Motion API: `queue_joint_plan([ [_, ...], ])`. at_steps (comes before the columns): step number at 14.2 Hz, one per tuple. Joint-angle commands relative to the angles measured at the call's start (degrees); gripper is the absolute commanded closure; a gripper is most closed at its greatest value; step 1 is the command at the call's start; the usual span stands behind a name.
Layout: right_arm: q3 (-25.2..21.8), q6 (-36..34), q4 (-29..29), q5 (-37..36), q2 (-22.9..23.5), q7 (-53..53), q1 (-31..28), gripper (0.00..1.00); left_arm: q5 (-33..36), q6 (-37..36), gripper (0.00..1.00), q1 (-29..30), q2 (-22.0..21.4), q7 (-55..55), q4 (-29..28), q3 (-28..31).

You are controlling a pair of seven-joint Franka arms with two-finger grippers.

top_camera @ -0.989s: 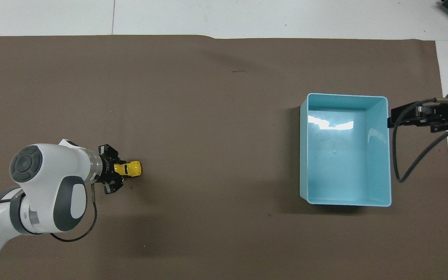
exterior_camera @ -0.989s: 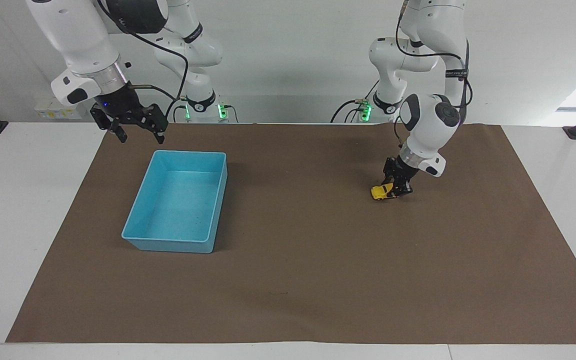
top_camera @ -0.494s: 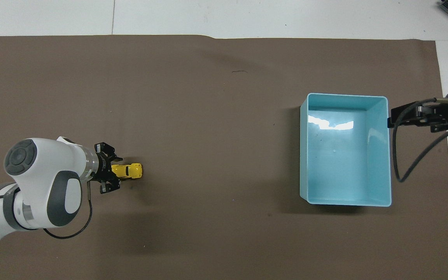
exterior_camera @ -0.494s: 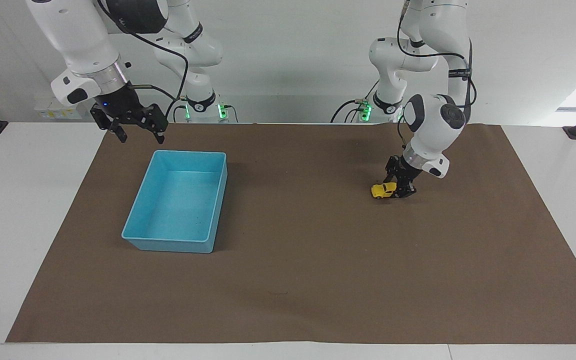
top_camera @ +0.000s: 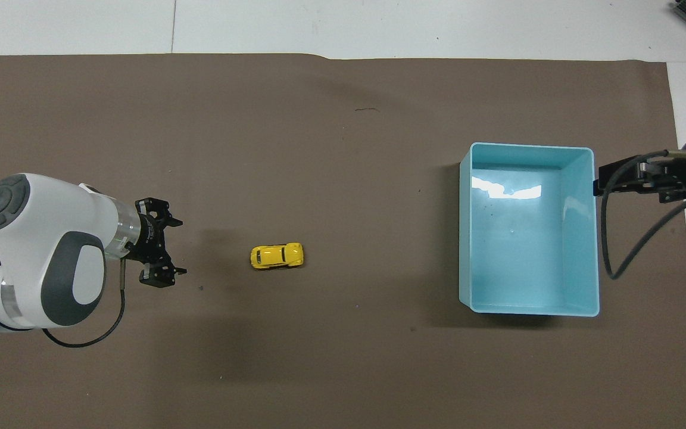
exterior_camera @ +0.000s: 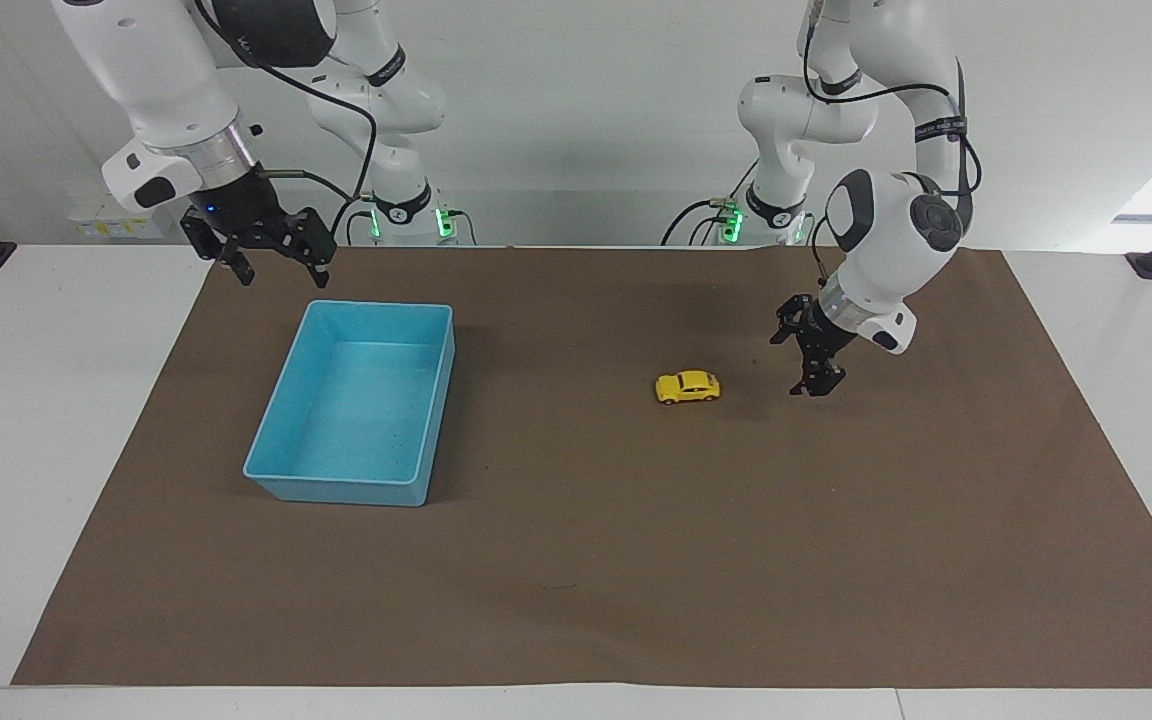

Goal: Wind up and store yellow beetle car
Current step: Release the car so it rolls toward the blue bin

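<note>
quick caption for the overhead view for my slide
Yellow toy car sits free on the brown mat between the open left hand and the blue bin.

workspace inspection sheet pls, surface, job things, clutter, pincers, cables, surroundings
surface: brown mat covers the white table; faint specks on it.
job's things: yellow beetle car upright on its wheels on the mat, free of both pincers, between the blue bin and the left arm's end; the bin has nothing in it.
clutter: nothing seen.
pincers: left pincer open, low over the mat beside the car, not touching it; right pincer open, waits raised near the bin's corner nearest the robots.
cables: black cable loops from the right arm beside the bin; another hangs under the left wrist.
surroundings: white wall, green lights at the arm bases.
</note>
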Motion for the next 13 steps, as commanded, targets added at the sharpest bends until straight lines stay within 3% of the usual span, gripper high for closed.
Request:
queue_joint_plan([
  [1, 0.5, 0.5, -0.8, 0.2, -0.6, -1.5, -0.5, 0.00, 0.9, -1.1, 0.00, 1.9, 0.4, 0.2, 0.8, -0.4],
  [13, 0.5, 0.5, -0.8, 0.1, -0.6, -1.5, -0.5, 0.00, 1.7, -1.2, 0.00, 2.2, 0.9, 1.0, 3.0, -0.3],
])
